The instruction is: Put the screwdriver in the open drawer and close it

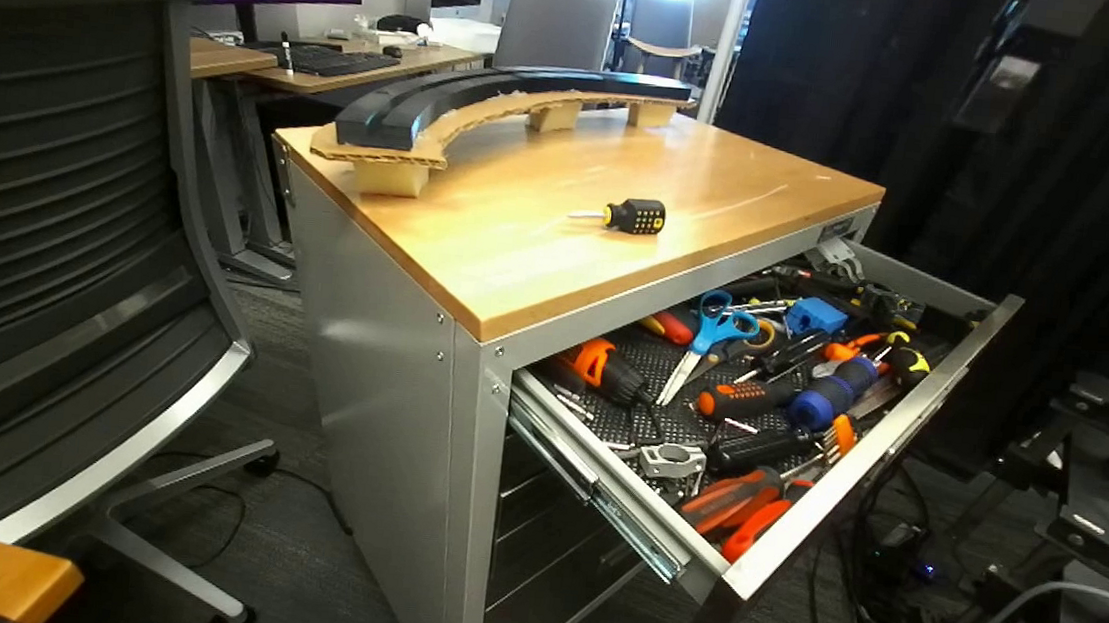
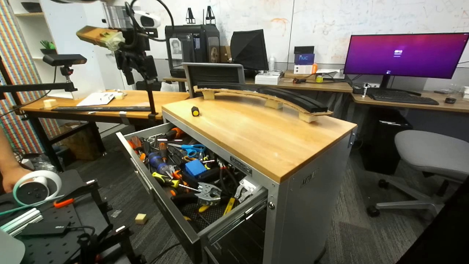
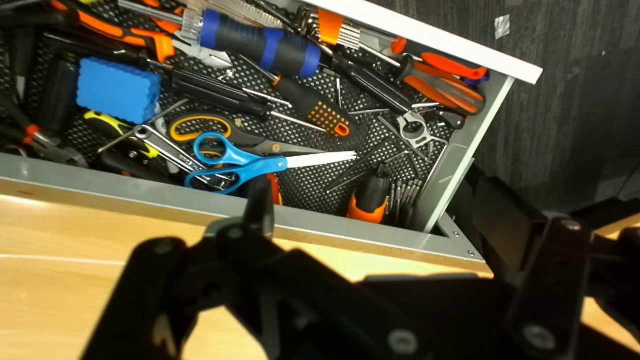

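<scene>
Screwdriver [image 1: 641,218]: laid on its side on the wooden counter [image 1: 737,177], shown in both exterior views between a curved black strip [image 1: 534,84] and the edge above the open drawer [image 3: 450,42]; its stubby black handle is dotted with yellow, its short shaft pale.
Gripper [image 3: 380,205]: held aloft with its fingers [image 3: 259,210] spread wide, as captured in the wrist view, where the counter's edge and the drawer are framed beneath it; in an exterior view it is pictured pointing downward, apart from the screwdriver.
Open drawer: pulled out from the top of the grey cabinet [image 1: 389,367] and crowded with tools [image 1: 746,399].
Tools: blue-handled scissors [image 3: 265,165] are laid across a darker pair [image 3: 250,141]; a blue block [image 3: 117,90], a blue-and-black handle [image 3: 260,44] and a black-and-orange tool [image 3: 369,195] are also packed in.
Curved strip: propped on cardboard [image 1: 430,150] and pale blocks [image 1: 391,178] atop the counter.
Hand [image 2: 14,178]: caught at the left of an exterior view, just beside a white-ringed device [image 2: 36,190]; whether the two are touching cannot be told.
Surroundings: a monitor [image 2: 403,55] is shown glowing purple before a scrawled whiteboard [image 2: 318,22], and a black-backed office chair [image 1: 42,206] is seen near the cabinet in an exterior view.
</scene>
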Motion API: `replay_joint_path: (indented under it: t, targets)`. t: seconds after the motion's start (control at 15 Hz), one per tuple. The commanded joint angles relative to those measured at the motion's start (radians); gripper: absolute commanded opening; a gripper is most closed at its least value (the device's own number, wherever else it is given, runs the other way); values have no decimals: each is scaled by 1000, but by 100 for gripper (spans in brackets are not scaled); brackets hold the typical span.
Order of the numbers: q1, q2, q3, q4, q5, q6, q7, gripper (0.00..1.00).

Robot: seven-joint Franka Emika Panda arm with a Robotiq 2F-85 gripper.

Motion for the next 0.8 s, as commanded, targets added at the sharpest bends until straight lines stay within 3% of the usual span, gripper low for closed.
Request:
replay_joint_path:
  t: [0.0,0.33,0.73]
  targets:
    - [18,259,-6,171,-35,60,-62,100]
    - [22,554,24,387,-296,176,98,100]
    - [109,808,-74,692,-557,131,246,100]
